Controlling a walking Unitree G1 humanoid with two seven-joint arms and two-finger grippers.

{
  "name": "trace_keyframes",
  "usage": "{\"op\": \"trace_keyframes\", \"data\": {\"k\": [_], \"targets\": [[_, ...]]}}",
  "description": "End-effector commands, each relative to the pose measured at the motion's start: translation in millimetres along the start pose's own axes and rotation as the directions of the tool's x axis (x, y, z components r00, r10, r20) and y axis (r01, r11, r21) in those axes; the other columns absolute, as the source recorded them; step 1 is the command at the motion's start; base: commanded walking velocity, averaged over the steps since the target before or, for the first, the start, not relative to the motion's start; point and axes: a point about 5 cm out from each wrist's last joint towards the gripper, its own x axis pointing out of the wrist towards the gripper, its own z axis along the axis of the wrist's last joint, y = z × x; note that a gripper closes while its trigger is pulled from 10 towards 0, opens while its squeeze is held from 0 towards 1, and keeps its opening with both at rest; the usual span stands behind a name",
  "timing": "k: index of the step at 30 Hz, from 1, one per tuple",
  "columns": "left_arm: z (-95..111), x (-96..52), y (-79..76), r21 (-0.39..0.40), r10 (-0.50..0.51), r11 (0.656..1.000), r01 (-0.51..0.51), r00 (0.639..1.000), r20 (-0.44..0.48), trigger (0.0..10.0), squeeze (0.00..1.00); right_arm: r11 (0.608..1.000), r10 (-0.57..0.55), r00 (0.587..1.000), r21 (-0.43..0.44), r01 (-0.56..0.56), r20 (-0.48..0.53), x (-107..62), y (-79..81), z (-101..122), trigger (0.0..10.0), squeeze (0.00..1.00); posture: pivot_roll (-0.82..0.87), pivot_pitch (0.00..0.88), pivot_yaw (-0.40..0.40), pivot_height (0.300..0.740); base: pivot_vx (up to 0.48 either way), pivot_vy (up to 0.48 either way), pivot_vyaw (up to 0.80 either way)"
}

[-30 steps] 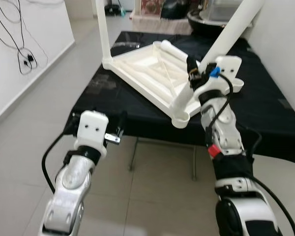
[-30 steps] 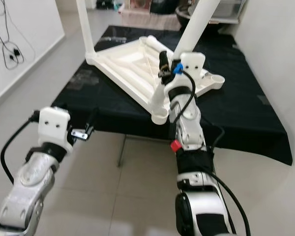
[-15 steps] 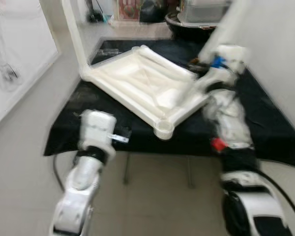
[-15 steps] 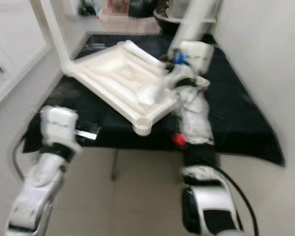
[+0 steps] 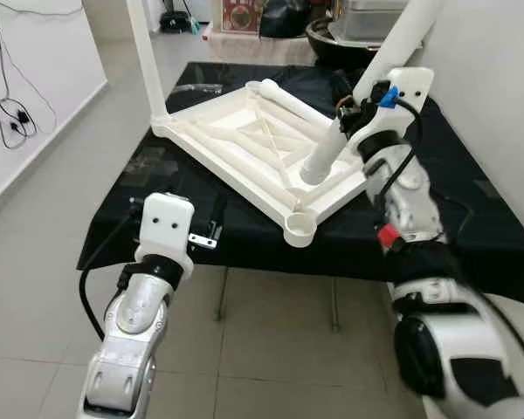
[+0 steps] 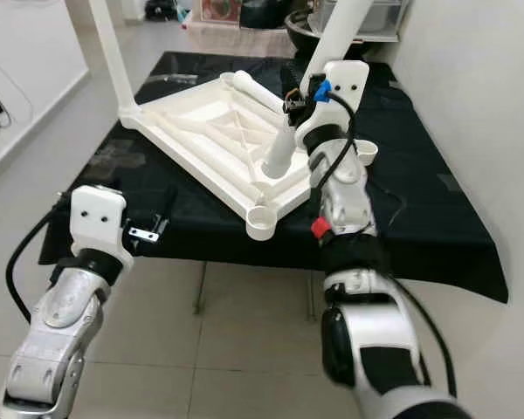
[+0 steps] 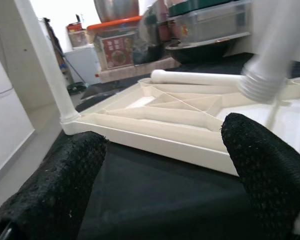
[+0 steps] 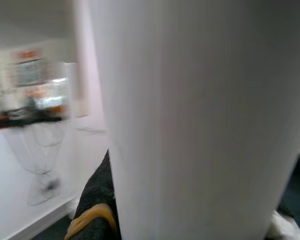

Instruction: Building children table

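Note:
The white table top [image 5: 244, 144] lies upside down on the black-covered table [image 5: 472, 218]. One white leg [image 5: 142, 52] stands in its far left corner. Another leg [image 5: 402, 39] rises at the right, and a third [image 5: 293, 92] lies across the frame. My right gripper [image 5: 345, 109] is shut on a tilted white leg [image 5: 321, 157], whose lower end hangs over the frame just inward of the empty near-corner socket [image 5: 299, 229]. My left gripper [image 7: 160, 180] is open at the table's near edge, low in front of the table top, with nothing between its fingers [image 7: 55, 190].
The black cloth's front edge [image 5: 244, 253] hangs over a tiled floor [image 5: 262, 349]. A white wall [image 5: 498, 87] runs close on the right. Cables [image 5: 13, 113] hang on the left wall. Pots and boxes [image 5: 358, 17] stand behind the table.
The camera has shifted. The leg in my right gripper, whose lower end was at the near-corner socket, now ends farther in over the frame. My left arm has moved level, keeping its height.

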Motion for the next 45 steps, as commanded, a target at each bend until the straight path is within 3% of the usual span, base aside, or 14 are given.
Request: {"op": "trace_keyframes", "data": {"k": [1,3,5,8,11,17,21,22,23,24,33,36,45], "targets": [[-1,-4.2,-6.7,-0.017,-0.031,0.999,0.031,0.999,-0.013,10.0,0.00,0.995,0.087,0.996,0.055,-0.085,-0.031,7.9,-1.8,4,10.0,0.00,0.10,0.112,-0.050,0.740,0.000,0.000,0.00],[0,-5.5,-8.8,-0.026,-0.040,0.999,0.040,0.999,-0.012,10.0,0.00,0.991,0.118,0.992,0.076,-0.114,-0.043,11.0,-2.7,6,10.0,0.00,0.11,0.114,-0.050,0.740,0.000,0.000,0.00],[2,-10.7,-19.0,-0.065,-0.073,0.995,0.072,0.997,-0.016,10.0,0.00,0.968,0.252,0.964,0.014,-0.251,-0.081,18.2,-0.2,13,10.0,0.00,0.11,0.135,-0.054,0.740,0.000,0.000,0.00],[4,-13.8,-25.9,-0.083,-0.102,0.991,0.101,0.995,-0.014,10.0,0.00,0.958,0.287,0.953,0.007,-0.288,-0.100,20.3,0.2,16,10.0,0.00,0.11,0.148,-0.053,0.740,0.000,0.000,0.00],[7,-22.1,-37.8,-0.104,-0.143,0.985,0.140,0.990,-0.022,10.0,0.00,0.914,0.403,0.902,0.030,-0.404,-0.153,17.8,1.0,12,10.0,0.00,0.12,0.178,-0.064,0.740,0.000,0.000,0.00],[8,-30.8,-46.4,-0.131,-0.163,0.979,0.157,0.986,-0.037,10.0,0.00,0.889,0.455,0.869,0.039,-0.457,-0.195,13.9,-3.6,9,10.0,0.00,0.13,0.193,-0.064,0.740,0.000,0.000,0.00],[8,-33.3,-48.1,-0.135,-0.166,0.978,0.158,0.985,-0.048,10.0,0.00,0.850,0.525,0.828,0.084,-0.520,-0.198,8.5,-9.3,11,10.0,0.00,0.13,0.193,-0.059,0.740,0.000,0.000,0.00],[8,-33.4,-48.2,-0.132,-0.167,0.978,0.160,0.985,-0.050,10.0,0.00,0.836,0.547,0.814,0.092,-0.540,-0.194,7.0,-10.5,12,10.0,0.00,0.13,0.195,-0.058,0.740,0.000,0.000,0.00],[9,-33.7,-47.4,-0.133,-0.166,0.978,0.158,0.985,-0.052,10.0,0.00,0.783,0.622,0.760,0.123,-0.610,-0.190,2.5,-12.4,16,10.0,0.00,0.13,0.194,-0.054,0.740,0.000,0.000,0.00],[9,-34.1,-46.9,-0.134,-0.165,0.978,0.157,0.985,-0.053,10.0,0.00,0.755,0.655,0.732,0.141,-0.640,-0.187,0.4,-13.1,17,10.0,0.00,0.13,0.194,-0.054,0.740,0.000,0.000,0.00],[11,-37.8,-50.2,-0.139,-0.167,0.978,0.158,0.984,-0.059,10.0,0.00,0.729,0.682,0.696,0.127,-0.673,-0.227,-3.1,-16.7,17,10.0,0.00,0.14,0.189,-0.053,0.740,0.000,0.000,0.00],[12,-38.8,-50.9,-0.142,-0.170,0.977,0.161,0.984,-0.060,10.0,0.00,0.745,0.660,0.709,0.099,-0.660,-0.248,-2.6,-17.5,16,10.0,0.00,0.14,0.191,-0.050,0.740,0.000,0.000,0.00],[13,-40.2,-51.6,-0.140,-0.172,0.977,0.161,0.983,-0.065,10.0,0.00,0.736,0.670,0.700,0.101,-0.669,-0.249,-3.5,-19.1,17,10.0,0.00,0.14,0.197,-0.056,0.740,0.000,0.000,0.00]]}}
